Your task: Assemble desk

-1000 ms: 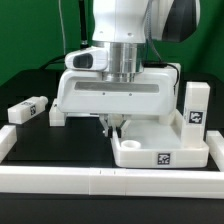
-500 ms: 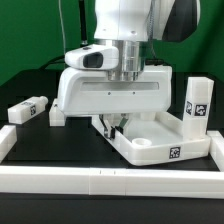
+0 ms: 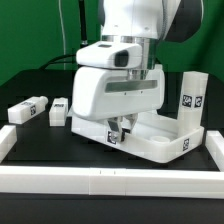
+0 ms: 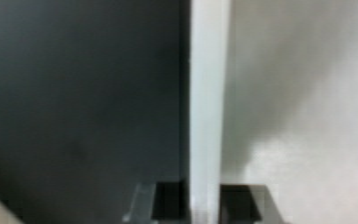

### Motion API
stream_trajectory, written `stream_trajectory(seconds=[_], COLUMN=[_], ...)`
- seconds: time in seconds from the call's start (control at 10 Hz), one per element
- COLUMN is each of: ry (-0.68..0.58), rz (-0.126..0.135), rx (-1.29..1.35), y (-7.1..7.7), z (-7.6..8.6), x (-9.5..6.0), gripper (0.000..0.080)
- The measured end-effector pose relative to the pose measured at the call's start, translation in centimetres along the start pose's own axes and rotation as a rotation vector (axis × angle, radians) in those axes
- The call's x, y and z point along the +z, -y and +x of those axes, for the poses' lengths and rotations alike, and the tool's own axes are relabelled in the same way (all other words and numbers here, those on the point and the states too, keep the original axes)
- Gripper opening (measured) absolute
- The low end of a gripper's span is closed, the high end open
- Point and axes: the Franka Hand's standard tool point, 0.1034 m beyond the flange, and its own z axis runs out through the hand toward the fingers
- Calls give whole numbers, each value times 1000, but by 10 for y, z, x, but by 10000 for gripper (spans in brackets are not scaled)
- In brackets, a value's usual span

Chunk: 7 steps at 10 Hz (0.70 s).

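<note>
The black matte table (image 3: 55,148) is framed by long white border rails (image 3: 100,181). On it, toward the exterior view's right, lies the tabletop (image 3: 158,148) — a smooth white plastic tray with a raised rim, askew to the rails. An upright leg (image 3: 192,108), square in section, stands at its far right corner. A second leg (image 3: 28,108) and a third leg (image 3: 60,110) lie flat at the left, one well apart from the tray, the other right beside its left corner. The gripper (image 3: 118,131) is clenched on the thin rim (image 4: 208,100) — probably the near-left edge, as the arm hides much.
</note>
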Motion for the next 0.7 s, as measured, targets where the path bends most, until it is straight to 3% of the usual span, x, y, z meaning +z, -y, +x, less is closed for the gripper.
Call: stream_trajectory(seconds=[0.5, 0.7], ry=[11, 21], rz=[-11, -2], rx=[-287, -380], y=[-3, -2], z=[0, 16], x=[1, 0], gripper=[65, 65])
